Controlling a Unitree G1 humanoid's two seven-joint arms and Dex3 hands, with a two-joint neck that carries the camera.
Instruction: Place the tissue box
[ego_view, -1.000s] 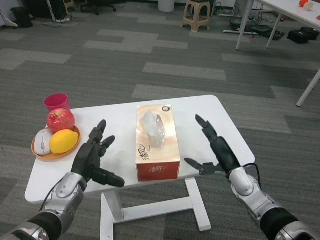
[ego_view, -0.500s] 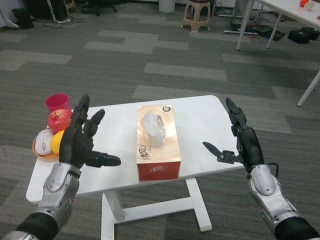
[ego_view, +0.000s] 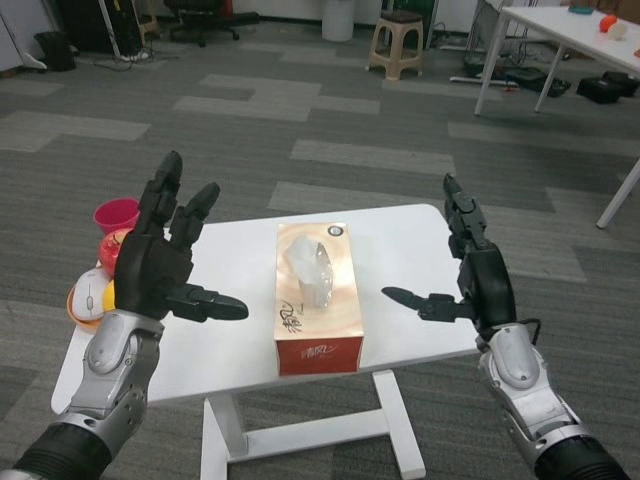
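I held my left hand (ego_view: 150, 275) and right hand (ego_view: 480, 285) raised either side of the tissue box (ego_view: 316, 297) — fingers spread, holding nothing — because it sat flat mid-table, reaching the near edge, seemingly placed.

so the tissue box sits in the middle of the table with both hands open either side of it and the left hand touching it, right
Not quite. The head view shows the left hand clear of the tissue box, not touching it. The rest holds: the box sits mid-table, with the right hand open on its other side.

Grey patchwork carpet (ego_view: 330, 160); beige stool (ego_view: 398, 42) beyond.
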